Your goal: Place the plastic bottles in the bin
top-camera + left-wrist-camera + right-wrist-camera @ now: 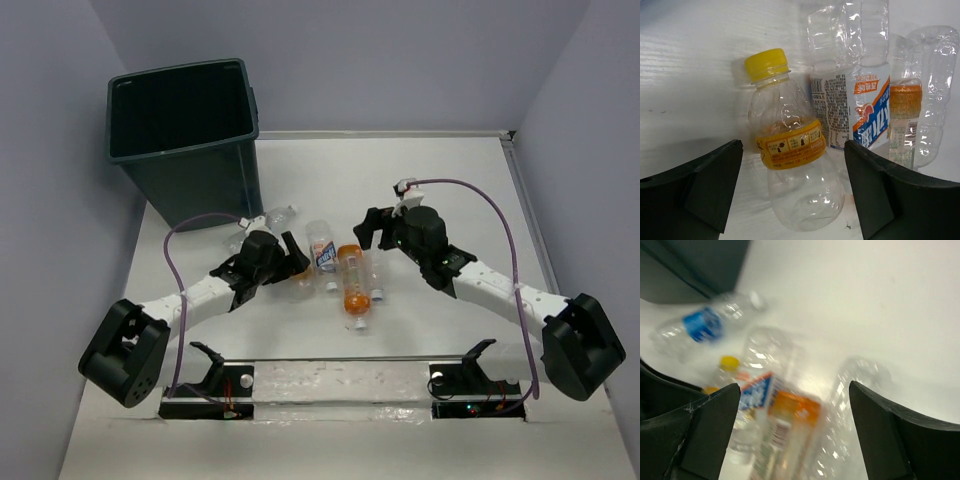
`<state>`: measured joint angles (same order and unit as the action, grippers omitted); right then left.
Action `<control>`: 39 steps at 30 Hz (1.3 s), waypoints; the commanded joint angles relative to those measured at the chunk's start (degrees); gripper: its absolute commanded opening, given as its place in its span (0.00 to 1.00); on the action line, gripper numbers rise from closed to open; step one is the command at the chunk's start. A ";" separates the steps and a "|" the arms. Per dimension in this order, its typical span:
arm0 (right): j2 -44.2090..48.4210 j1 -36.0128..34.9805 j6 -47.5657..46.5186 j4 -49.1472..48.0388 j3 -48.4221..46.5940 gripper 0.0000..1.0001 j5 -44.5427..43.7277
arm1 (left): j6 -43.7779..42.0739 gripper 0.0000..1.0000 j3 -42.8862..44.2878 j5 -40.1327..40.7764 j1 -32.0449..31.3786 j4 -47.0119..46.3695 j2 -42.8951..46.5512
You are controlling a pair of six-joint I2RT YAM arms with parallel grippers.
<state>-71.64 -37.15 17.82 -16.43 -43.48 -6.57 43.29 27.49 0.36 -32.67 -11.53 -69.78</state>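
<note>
The dark grey-green bin (185, 130) stands at the far left. Several plastic bottles lie in a cluster mid-table. My left gripper (290, 262) is open, and its fingers (695, 185) straddle a clear yellow-capped bottle with an orange label (790, 150), with gaps on both sides. Beside it lie a white, blue and orange labelled bottle (855, 105), a bottle with an orange label (905, 110) and a clear one (937, 90). My right gripper (370, 232) is open and empty above the cluster. Its blurred view shows the orange-labelled bottle (790, 425) and a blue-labelled bottle (702, 325).
The bin's wall (690, 265) shows at the top left of the right wrist view. Grey walls close the table on the left, back and right. The arm bases and a mounting rail (340, 385) sit along the near edge.
</note>
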 commanded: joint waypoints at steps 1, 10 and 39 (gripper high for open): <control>1.33 2.78 5.20 4.47 3.84 0.96 -1.25 | -2.77 0.88 3.36 2.62 -0.38 -1.30 -1.94; -6.67 5.94 6.70 9.31 1.83 1.00 -4.77 | -3.38 0.68 4.16 1.92 -0.56 -1.48 -8.88; -17.14 8.05 7.23 9.39 -1.96 0.45 -8.46 | -31.85 0.52 65.52 26.97 1.70 21.98 -2.01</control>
<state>-91.57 -30.00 25.43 -5.54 -46.26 -12.53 20.45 81.17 21.04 -34.76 9.76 -64.99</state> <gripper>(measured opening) 0.621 0.672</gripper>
